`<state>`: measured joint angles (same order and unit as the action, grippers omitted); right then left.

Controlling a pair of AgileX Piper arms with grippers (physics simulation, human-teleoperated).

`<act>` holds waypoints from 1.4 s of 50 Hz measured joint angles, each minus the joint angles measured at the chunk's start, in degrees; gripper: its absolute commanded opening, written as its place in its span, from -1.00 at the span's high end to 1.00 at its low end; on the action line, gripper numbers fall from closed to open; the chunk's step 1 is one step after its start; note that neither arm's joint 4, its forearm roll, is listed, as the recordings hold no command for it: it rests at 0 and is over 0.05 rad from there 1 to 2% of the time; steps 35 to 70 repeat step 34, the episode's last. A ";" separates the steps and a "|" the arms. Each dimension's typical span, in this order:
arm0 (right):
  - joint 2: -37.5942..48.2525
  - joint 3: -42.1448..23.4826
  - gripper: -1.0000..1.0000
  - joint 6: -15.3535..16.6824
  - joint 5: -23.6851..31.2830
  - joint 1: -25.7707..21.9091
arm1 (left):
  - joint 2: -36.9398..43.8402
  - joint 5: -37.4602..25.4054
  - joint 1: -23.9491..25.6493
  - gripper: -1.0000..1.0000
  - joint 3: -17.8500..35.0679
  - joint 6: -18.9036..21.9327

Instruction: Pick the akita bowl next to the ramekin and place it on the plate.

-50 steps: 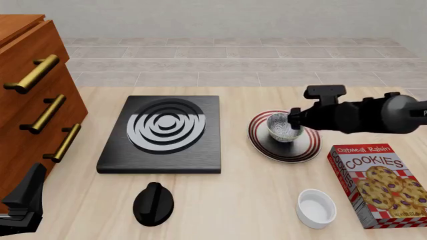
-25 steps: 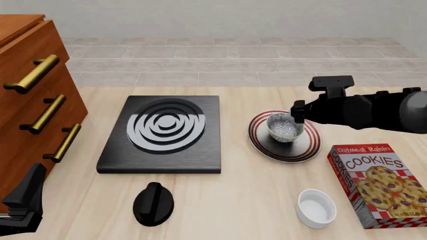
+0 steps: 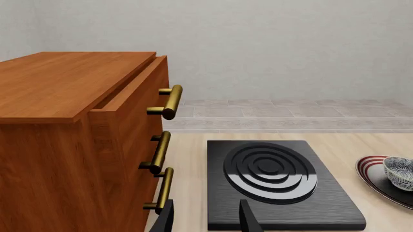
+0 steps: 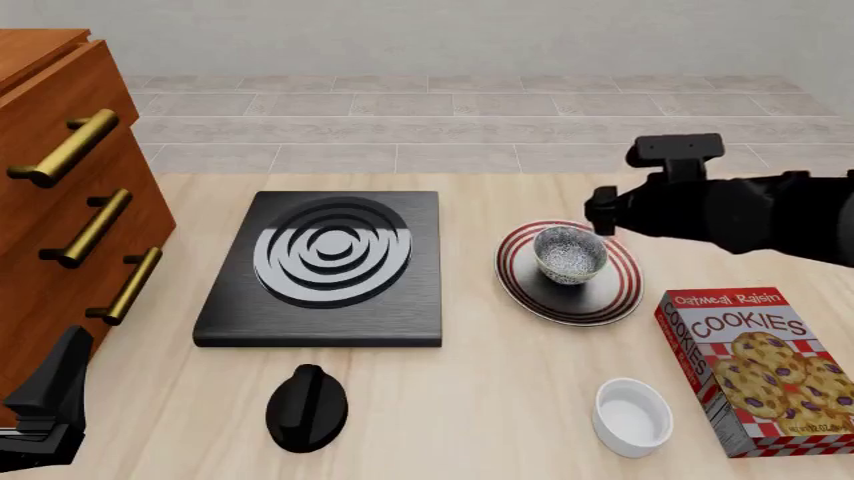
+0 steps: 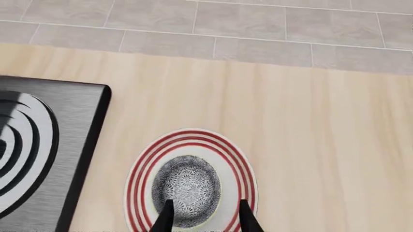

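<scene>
The akita bowl (image 4: pixel 570 254), speckled grey with a pale rim, stands upright on the red-ringed plate (image 4: pixel 591 309), right of the stove. My right gripper (image 4: pixel 601 214) hovers above and just behind the bowl, apart from it. In the right wrist view its open fingers (image 5: pixel 166 216) frame the akita bowl (image 5: pixel 185 189) and plate (image 5: pixel 240 164) below, holding nothing. The white ramekin (image 4: pixel 633 415) sits near the front edge. My left gripper (image 4: pixel 56 385) rests at the front left, open and empty (image 3: pixel 205 221); its view catches the bowl (image 3: pixel 400 172) at one edge.
A black stove slab (image 4: pixel 327 265) with white rings lies mid-table, a black knob (image 4: pixel 307 406) in front of it. A wooden drawer cabinet (image 4: pixel 67 200) with brass handles fills the left. A cookie box (image 4: pixel 757 370) lies at the right, beside the ramekin.
My right gripper has let go of the bowl's rim and drawn up and back to the right. The bowl stays on the plate. The left arm has not moved.
</scene>
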<state>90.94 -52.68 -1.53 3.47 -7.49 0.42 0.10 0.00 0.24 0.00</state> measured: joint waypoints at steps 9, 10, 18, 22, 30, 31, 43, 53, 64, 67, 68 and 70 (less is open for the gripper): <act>-1.65 0.17 -1.00 0.09 0.64 0.01 | 0.00 0.00 0.00 -1.00 0.00 0.00; -1.86 0.16 -1.00 0.10 0.75 0.01 | 0.00 0.00 0.00 -1.00 0.00 0.00; -3.53 -0.09 -1.00 0.22 1.74 -0.08 | 0.00 0.00 0.00 -1.00 0.00 0.00; -4.40 -0.24 -1.00 0.29 2.29 -0.13 | 0.00 0.00 0.00 -1.00 0.00 0.00; -6.20 -0.31 -1.00 0.35 3.25 -0.18 | 0.00 0.00 0.00 -1.00 0.00 0.00; -6.46 -0.29 -1.00 0.35 3.37 -0.21 | 0.00 0.00 0.00 -1.00 0.00 0.00; -7.19 -0.29 -1.00 0.34 3.74 -0.27 | 0.00 0.00 0.00 -1.00 0.00 0.00; -7.19 -0.29 -1.00 0.34 3.74 -0.27 | 0.00 0.00 0.00 -1.00 0.00 0.00; -7.19 -0.29 -1.00 0.34 3.74 -0.27 | 0.00 0.00 0.00 -1.00 0.00 0.00; -7.19 -0.29 -1.00 0.34 3.74 -0.27 | 0.00 0.00 0.00 -1.00 0.00 0.00; -7.19 -0.29 -1.00 0.34 3.74 -0.27 | 0.00 0.00 0.00 -1.00 0.00 0.00; -7.19 -0.29 -1.00 0.34 3.74 -0.27 | 0.00 0.00 0.00 -1.00 0.00 0.00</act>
